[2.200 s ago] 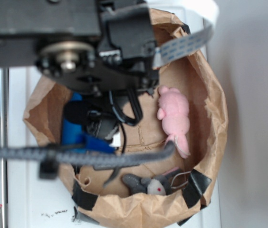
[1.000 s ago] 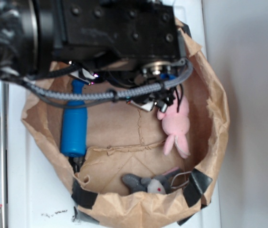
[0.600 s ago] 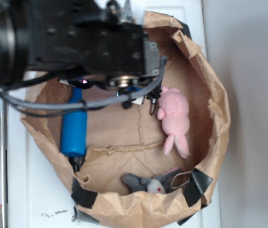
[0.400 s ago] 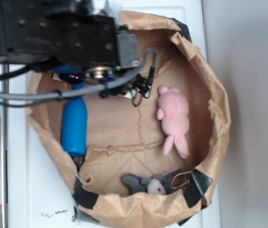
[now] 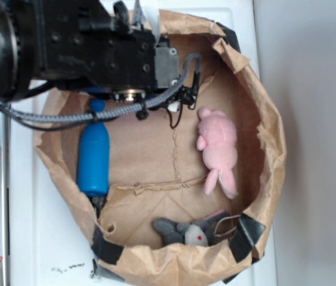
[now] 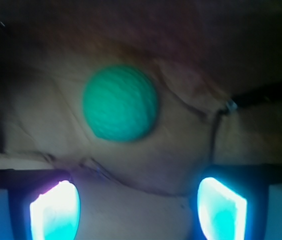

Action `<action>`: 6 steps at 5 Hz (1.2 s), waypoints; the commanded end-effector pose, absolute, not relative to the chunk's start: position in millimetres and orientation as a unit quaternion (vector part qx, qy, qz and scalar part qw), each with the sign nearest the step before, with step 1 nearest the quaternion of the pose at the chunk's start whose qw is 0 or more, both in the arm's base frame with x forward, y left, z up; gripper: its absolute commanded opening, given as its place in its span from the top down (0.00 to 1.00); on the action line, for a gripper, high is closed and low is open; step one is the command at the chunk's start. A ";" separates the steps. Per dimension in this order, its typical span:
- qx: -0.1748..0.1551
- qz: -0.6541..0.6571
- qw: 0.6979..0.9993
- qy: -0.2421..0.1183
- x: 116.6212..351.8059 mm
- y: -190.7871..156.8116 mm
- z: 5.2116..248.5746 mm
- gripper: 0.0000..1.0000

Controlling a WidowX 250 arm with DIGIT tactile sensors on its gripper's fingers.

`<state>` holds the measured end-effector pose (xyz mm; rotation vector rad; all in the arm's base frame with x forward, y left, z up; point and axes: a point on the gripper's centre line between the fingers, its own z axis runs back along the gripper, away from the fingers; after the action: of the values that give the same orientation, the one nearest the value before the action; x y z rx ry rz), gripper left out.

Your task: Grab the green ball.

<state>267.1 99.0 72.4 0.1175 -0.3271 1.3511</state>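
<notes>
The small ribbed mint-green ball (image 6: 120,103) is seen on brown paper beyond the released gripper (image 6: 138,210), untouched

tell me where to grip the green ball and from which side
Grip the green ball across its widest middle, coming straight on from the gripper side. It is round, so any opposite pair of points would likely serve, and it lies free on the paper bag floor. It sits ahead and left of centre between the open fingers, so shift left first.

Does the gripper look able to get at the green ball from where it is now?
Probably yes. In the wrist view the green ball lies alone on the brown paper, ahead of the gripper, whose jaws stand open with nothing between them and the ball.
</notes>
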 end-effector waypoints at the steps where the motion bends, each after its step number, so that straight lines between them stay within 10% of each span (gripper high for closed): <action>1: 0.062 0.600 0.778 -0.177 303.9 117.0 76.1 0.00; 6: 0.069 0.582 0.794 -0.162 273.5 135.7 83.3 0.00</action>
<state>272.2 126.7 67.5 0.1540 -0.2915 1.2285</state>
